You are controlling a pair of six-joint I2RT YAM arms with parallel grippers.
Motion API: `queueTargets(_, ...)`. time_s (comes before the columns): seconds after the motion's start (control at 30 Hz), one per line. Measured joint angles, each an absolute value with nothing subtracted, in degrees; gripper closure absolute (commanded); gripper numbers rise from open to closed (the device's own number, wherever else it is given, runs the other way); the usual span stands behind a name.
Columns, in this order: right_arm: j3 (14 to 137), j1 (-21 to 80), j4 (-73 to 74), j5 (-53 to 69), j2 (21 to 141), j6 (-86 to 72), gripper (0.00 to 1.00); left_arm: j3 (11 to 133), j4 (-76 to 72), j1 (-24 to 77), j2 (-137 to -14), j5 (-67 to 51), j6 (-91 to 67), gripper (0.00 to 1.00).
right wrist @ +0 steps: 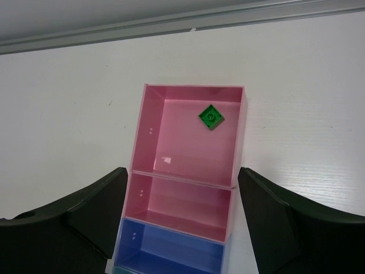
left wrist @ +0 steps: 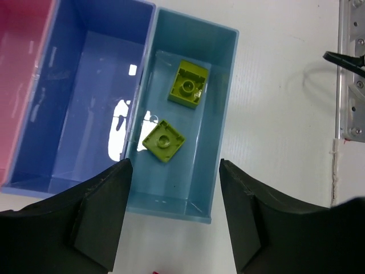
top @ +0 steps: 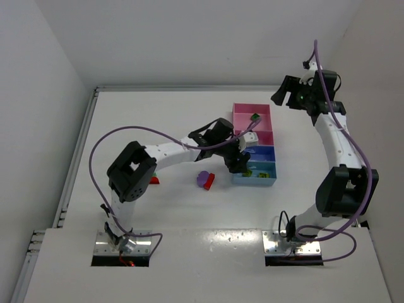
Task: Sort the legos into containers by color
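The left gripper (left wrist: pixel 175 171) hangs spread and empty over the light blue plastic box (left wrist: pixel 214 142). Inside lie two small yellow-green plastic bricks (left wrist: pixel 187 84) (left wrist: pixel 163 140), at twelve and seven o'clock. The right gripper (right wrist: pixel 182 174) is spread too.

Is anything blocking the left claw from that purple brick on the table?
Nothing visible. The purple brick lies left of the tray, a red brick beside it; the left gripper hangs open over the light blue compartment.
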State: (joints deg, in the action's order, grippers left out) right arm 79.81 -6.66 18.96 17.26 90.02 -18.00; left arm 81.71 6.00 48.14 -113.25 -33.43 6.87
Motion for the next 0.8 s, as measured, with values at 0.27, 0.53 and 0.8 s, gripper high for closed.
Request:
queueTargets(0.27,78.8,-6.6,19.8,23.7,90.0,-15.6,0.21,81.8,12.0,44.7,-103.0,-36.0,11.9,0.3)
queueTargets(0.53,76.2,-6.6,21.2,30.6,90.0,-13.2,0.2,82.7,39.1,31.6,-97.9,-42.6,42.7,0.27)
queueTargets(0.8,75.8,-6.6,21.7,33.5,90.0,-12.8,0.2,68.1,42.6,30.0,-97.6,-39.0,60.7,0.26)
